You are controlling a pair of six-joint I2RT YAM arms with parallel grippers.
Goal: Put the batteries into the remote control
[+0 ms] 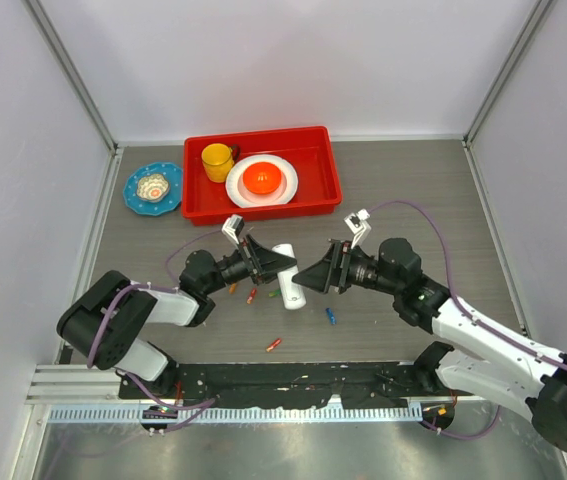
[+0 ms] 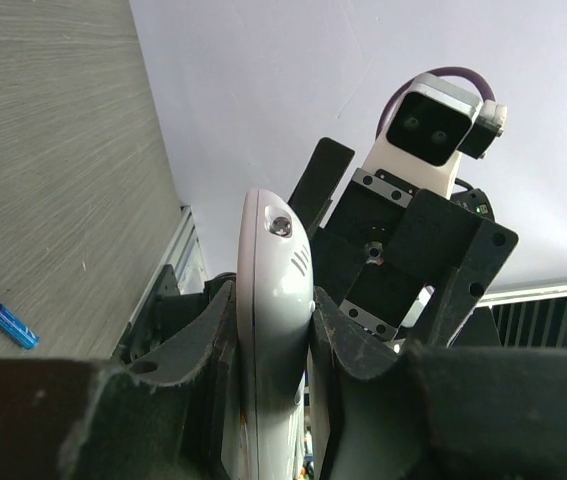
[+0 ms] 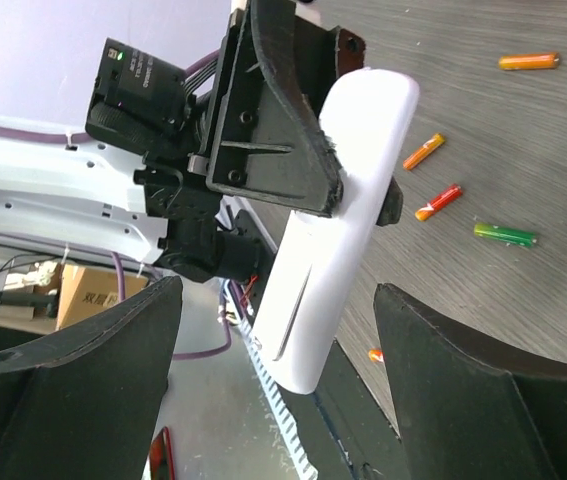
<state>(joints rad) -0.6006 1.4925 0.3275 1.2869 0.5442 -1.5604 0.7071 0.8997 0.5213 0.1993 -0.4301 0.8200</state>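
Observation:
The white remote control [image 1: 289,280] is clamped edge-on in my left gripper [image 1: 281,264], held above the table; the left wrist view shows its rounded end [image 2: 275,270] rising between the shut jaws of the left gripper [image 2: 275,296]. My right gripper [image 1: 303,277] faces it, open. In the right wrist view the remote control [image 3: 338,230] hangs in the gap of the right gripper [image 3: 275,292], touching neither finger. Batteries lie on the table: orange [image 1: 232,288], red [image 1: 252,295], green [image 1: 273,294], blue [image 1: 330,316] and another orange [image 1: 273,345].
A red tray [image 1: 318,170] at the back holds a yellow cup [image 1: 216,157] and a white plate [image 1: 281,188] with an orange bowl [image 1: 261,179]. A blue plate [image 1: 153,188] sits left of it. Walls close in the left, right and back sides.

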